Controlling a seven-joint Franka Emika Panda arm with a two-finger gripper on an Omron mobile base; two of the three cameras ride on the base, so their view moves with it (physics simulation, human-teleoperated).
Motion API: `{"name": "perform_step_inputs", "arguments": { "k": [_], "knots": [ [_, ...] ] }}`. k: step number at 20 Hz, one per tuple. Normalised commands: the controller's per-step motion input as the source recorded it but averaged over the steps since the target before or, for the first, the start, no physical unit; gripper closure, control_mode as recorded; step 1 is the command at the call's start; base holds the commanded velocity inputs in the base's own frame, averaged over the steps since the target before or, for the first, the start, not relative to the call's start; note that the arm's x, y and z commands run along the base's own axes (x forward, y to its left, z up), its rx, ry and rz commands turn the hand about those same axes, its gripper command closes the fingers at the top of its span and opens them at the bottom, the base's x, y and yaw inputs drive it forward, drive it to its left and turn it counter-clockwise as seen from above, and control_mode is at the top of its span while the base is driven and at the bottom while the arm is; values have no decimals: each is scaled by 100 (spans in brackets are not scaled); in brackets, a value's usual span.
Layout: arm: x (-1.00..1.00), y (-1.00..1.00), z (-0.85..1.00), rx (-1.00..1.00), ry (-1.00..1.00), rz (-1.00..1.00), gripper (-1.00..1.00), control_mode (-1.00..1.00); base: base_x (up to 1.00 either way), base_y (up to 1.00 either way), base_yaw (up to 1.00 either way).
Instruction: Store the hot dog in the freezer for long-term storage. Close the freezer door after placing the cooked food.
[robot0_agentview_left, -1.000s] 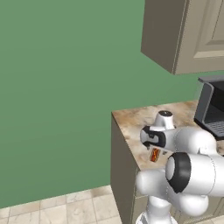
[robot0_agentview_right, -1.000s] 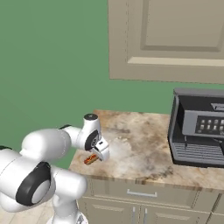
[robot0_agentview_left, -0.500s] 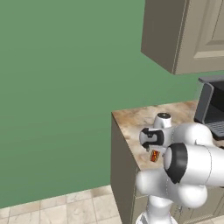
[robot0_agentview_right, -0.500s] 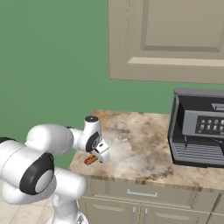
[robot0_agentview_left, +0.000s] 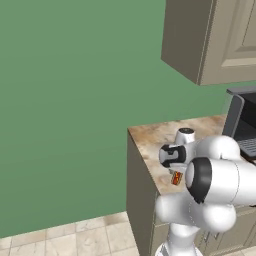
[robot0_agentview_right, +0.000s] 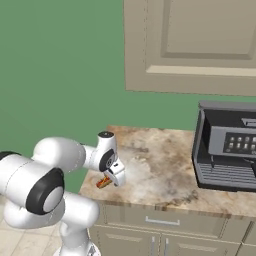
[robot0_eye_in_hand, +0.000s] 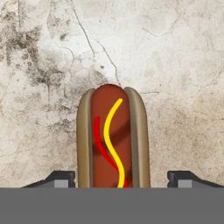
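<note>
hot dog (robot0_eye_in_hand: 113, 138) lies flat on the marbled counter (robot0_agentview_right: 165, 165), near its front corner on the wall-less end, well apart from the black coffee machine (robot0_agentview_right: 227, 150) at the other end. relative to that machine it is the far side of the counter, toward the front edge.

what changed: over the last second my wrist has dropped and tucked in closer over the bun; the dog itself has not moved on the counter. base is parked, both base views are unshifted.

my gripper (robot0_eye_in_hand: 118, 179) is now straight above it. fingers (robot0_eye_in_hand: 59, 178) are spread apart, one tip on each side of the bun, gap clear on both sides, nothing clamped yet. sausage runs lengthwise up the hand view, so the jaws would close across the bun's short axis. good alignment.

meaning for the task: i judge this as the end of the approach, just before the grasp. still early overall: pick not done, carry and freezer placement and door close all ahead.

containers: none holding anything that i can see. upper cabinet (robot0_agentview_right: 192, 45) over the counter is shut, as are the drawer (robot0_agentview_right: 160, 220) and lower doors under the counter.

risk: bun is soft, so squeeze lightly or it may deform or slip.
</note>
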Motion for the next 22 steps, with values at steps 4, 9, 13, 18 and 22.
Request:
{"name": "perform_step_inputs", "arguments": {
  "k": [4, 9, 13, 18, 22],
  "knots": [
    [0, 0, -19, 0, -1, 0, 100, -100, 0, 0, 0],
    [3, 8, -17, 0, -1, 0, 100, -100, 0, 0, 0],
    [3, 4, -13, 0, -6, 0, 100, -100, 0, 0, 0],
    [0, 7, 5, 0, -11, 0, 100, -100, 0, 0, 0],
    [0, 0, 53, 7, -7, 0, 100, -100, 0, 0, 0]
  ]
}}
